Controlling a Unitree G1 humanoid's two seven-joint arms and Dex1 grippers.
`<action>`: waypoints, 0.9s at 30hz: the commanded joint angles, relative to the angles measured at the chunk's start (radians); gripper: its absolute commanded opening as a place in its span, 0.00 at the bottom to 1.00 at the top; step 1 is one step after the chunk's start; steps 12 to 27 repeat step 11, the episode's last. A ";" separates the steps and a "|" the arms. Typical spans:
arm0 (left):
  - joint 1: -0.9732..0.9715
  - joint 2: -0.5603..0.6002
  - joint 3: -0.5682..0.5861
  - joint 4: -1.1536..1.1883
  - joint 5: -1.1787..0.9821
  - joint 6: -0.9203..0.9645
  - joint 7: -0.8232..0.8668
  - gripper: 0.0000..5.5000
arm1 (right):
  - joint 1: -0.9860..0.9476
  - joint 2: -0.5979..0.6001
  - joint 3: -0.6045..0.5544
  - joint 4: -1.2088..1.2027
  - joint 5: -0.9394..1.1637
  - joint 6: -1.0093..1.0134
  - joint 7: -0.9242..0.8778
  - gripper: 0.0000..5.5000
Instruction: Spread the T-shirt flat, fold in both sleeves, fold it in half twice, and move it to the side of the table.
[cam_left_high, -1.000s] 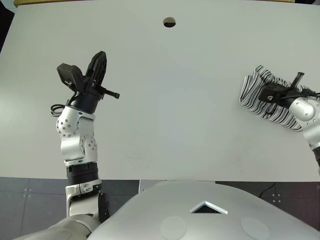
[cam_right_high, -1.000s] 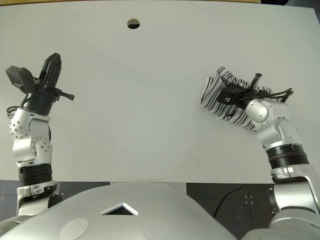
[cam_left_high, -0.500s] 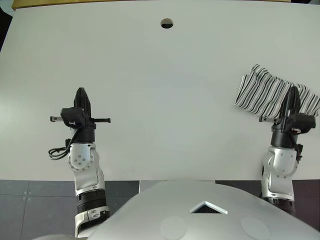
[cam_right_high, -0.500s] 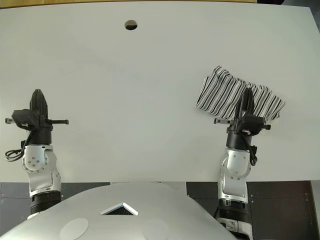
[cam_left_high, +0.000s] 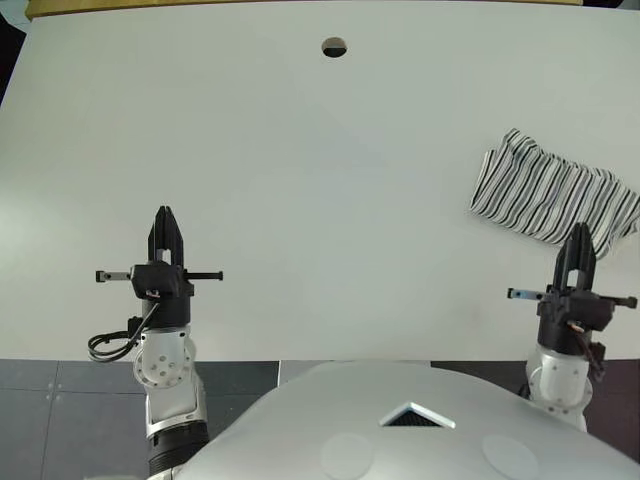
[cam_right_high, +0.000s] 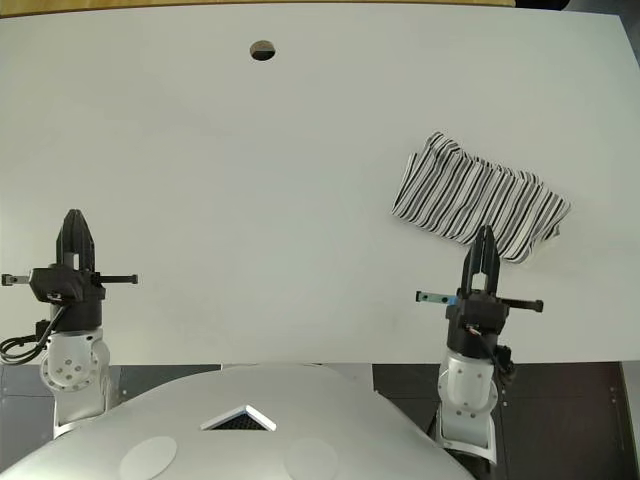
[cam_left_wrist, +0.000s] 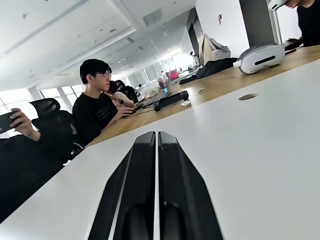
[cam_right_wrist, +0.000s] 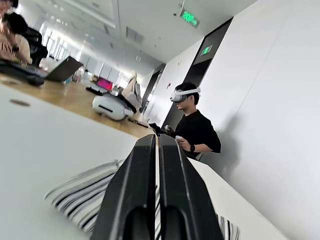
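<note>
White table, round hole, dark tiled floor, wooden desk, black office chair

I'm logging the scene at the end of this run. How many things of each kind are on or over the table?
Folded black-and-white striped T-shirt: 1
Black two-finger grippers (left gripper, right gripper): 2
Round dark hole: 1
Total: 4

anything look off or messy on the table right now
The folded T-shirt near the table's right edge lies askew, turned at an angle to the table edges, and its outline is wavy rather than square. Nothing else stands out.
</note>
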 joint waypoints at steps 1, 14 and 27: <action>0.025 -0.015 -0.002 -0.059 0.004 0.008 0.019 0.02 | 0.011 0.015 -0.033 -0.043 -0.044 -0.011 -0.016 0.02; -0.045 0.015 -0.010 -0.001 -0.019 0.035 0.012 0.02 | 0.013 -0.001 0.017 0.004 -0.010 -0.008 0.033 0.02; -0.045 0.015 -0.010 -0.001 -0.019 0.035 0.012 0.02 | 0.013 -0.001 0.017 0.004 -0.010 -0.008 0.033 0.02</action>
